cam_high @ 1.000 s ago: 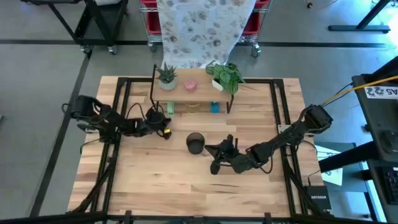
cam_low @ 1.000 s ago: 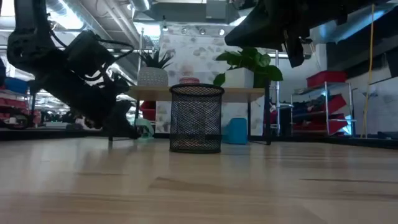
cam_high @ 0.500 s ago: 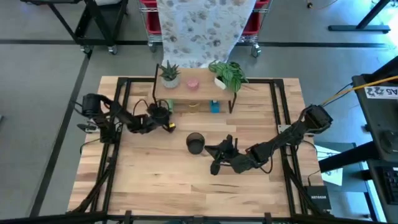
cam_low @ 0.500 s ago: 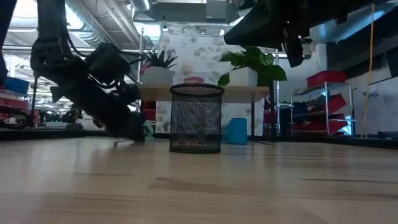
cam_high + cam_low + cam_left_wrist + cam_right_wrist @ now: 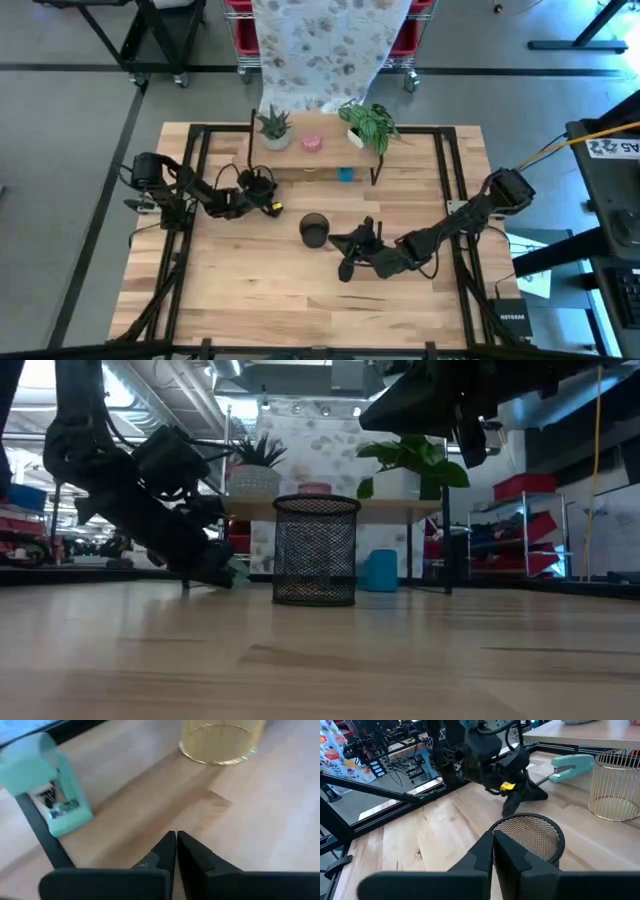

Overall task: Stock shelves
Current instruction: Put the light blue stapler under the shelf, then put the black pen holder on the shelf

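At the shelves' left front leg, near the worktop's far edge: my left gripper [image 5: 262,190], fingers pressed together and empty, tip low on the wood. Beside it, under the rack: a mint stapler [image 5: 47,787] against the black leg, and a gold wire cup [image 5: 220,742] just beyond. The shelves [image 5: 330,158] had slid toward the near edge and turned slightly over the last second, while my left gripper moved in toward that leg; I judged this a push that squared the rack rather than stocked it. On the plank top: a spiky plant [image 5: 273,128], a pink pot [image 5: 312,143], a leafy plant [image 5: 366,124]. Below: a blue item [image 5: 345,174]. Mid-worktop: black mesh cup [image 5: 314,229], not yet shelved. Just right of it hung my right gripper [image 5: 350,250], closed, empty.
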Controlling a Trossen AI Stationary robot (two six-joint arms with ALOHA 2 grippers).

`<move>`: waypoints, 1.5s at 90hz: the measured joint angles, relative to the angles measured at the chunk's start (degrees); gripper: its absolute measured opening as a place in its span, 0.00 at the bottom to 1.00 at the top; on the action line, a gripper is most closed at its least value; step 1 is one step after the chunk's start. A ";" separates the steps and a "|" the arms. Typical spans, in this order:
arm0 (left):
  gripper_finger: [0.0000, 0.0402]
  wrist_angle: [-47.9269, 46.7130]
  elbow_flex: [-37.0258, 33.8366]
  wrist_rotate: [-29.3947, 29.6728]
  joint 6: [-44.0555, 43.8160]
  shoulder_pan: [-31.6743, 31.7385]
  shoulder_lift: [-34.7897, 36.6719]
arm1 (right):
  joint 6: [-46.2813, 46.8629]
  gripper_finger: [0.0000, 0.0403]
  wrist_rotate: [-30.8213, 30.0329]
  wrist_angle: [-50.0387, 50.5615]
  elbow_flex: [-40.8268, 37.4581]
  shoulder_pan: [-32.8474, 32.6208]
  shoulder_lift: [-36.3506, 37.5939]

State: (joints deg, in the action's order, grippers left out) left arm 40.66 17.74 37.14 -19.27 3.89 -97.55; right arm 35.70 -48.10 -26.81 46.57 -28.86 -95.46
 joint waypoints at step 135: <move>0.00 -50.77 -2.36 21.69 -14.39 1.57 33.80 | -1.18 0.00 -1.27 1.10 0.00 0.88 0.00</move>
State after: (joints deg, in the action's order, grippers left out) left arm -10.11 15.38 58.83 -33.66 5.46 -63.75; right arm 34.52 -49.37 -25.71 46.57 -27.99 -95.46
